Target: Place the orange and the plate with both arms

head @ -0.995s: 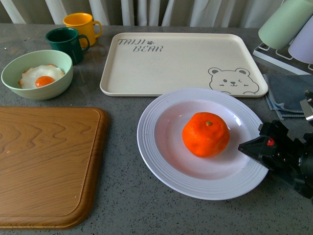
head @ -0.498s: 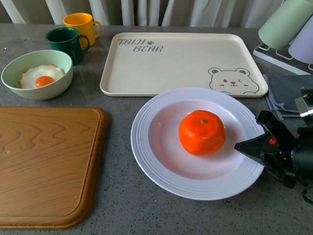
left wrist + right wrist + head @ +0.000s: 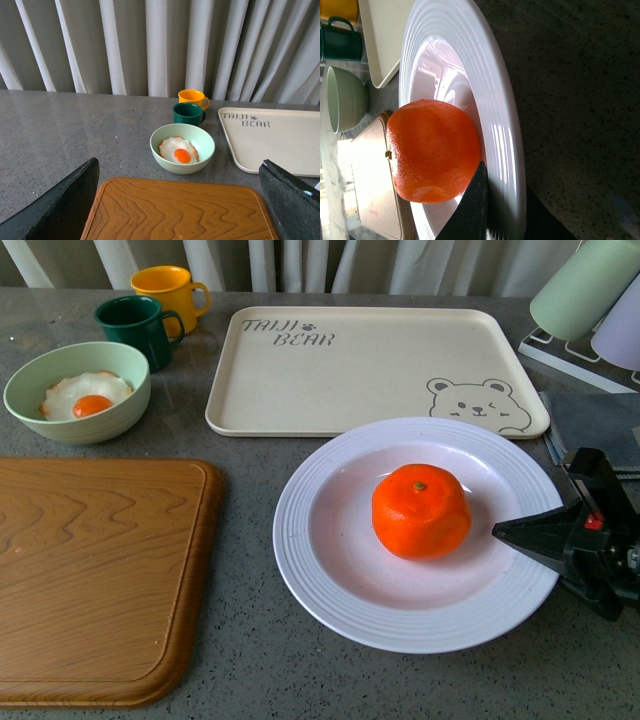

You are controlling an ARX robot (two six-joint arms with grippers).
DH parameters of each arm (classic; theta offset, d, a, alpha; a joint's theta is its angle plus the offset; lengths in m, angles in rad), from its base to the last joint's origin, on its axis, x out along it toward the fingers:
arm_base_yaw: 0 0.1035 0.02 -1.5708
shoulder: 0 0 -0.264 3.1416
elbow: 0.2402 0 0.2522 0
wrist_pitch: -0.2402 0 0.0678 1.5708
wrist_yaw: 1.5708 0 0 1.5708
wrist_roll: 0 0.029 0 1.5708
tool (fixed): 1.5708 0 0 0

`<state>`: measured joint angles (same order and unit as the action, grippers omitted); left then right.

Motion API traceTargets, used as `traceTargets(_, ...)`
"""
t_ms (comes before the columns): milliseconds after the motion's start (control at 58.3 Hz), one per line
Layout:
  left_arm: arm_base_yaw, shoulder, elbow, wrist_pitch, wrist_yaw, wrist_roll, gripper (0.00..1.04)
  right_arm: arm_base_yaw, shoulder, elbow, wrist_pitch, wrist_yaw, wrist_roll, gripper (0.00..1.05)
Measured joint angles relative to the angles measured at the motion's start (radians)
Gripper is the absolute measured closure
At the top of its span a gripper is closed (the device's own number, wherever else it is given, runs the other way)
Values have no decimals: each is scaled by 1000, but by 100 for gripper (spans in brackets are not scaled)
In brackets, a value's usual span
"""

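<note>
Left gripper (image 3: 179, 165): fingers wide apart, nothing between them, held back on the near side of the board (image 3: 100, 570); seen only in the left wrist view. The board lies flat at the near left of the surface (image 3: 250, 670). Behind it is the pale green bowl (image 3: 75, 430) with a fried egg (image 3: 85, 395) in it. The green mug (image 3: 135, 325) is just behind the bowl and the yellow mug (image 3: 168, 288) just behind that, both with handles to the right. The cream bear tray (image 3: 370, 370) sits centre back, nothing on it.

The plate (image 3: 310, 570) sits in front of the tray, right of the board and apart from it; its far rim just overlaps the tray's near edge. The orange (image 3: 421, 512) sits in the plate's well, a bit right of centre, stem dot up.

Right gripper (image 3: 515, 535): clamped on the plate's right rim. One finger lies on top of the rim pointing at the orange, its tip close to the fruit; in the right wrist view the rim runs between that finger and the dark part beneath.

A blue-grey cloth (image 3: 590, 420) lies at the far right, with a pale green cup (image 3: 580, 285) on a rack behind it.
</note>
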<state>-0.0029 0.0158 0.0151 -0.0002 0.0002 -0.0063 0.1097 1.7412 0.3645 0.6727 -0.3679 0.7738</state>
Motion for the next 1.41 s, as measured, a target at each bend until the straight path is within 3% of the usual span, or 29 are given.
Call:
traceTargets(549, 0, 0, 0, 0, 0, 0, 9, -62, -107, 20, -25, -24, -43, 101)
traceTargets(1012, 0, 0, 0, 0, 0, 0, 9, -49, 106, 384, -53, -6, -6, 101)
traceTargets(1407, 0, 0, 0, 0, 0, 0, 9, 29, 393, 811, -164, 13, 56, 101)
